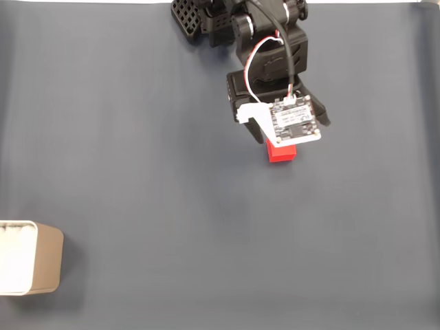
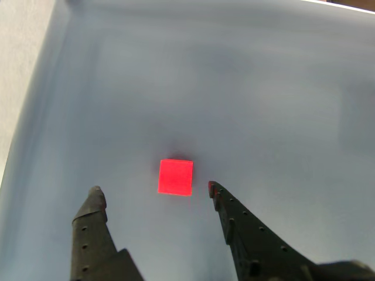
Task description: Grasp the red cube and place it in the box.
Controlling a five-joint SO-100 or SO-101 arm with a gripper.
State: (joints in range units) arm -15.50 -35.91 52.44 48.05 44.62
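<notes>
Red cube (image 2: 175,177): seen on the dark mat, just ahead of the gripper (image 2: 153,190), between its widely parted, empty fingertips, untouched.

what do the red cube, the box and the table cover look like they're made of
Red cube: probably plastic or painted wood; flat matte faces, even colour, no glare.
Box: tan outside with rounded corners and a white inside; looks like smooth card or plastic, hard to tell which.
Table cover: dark grey-blue matte sheet, likely fabric or paper; faint lengthwise streaks, no reflections.
</notes>
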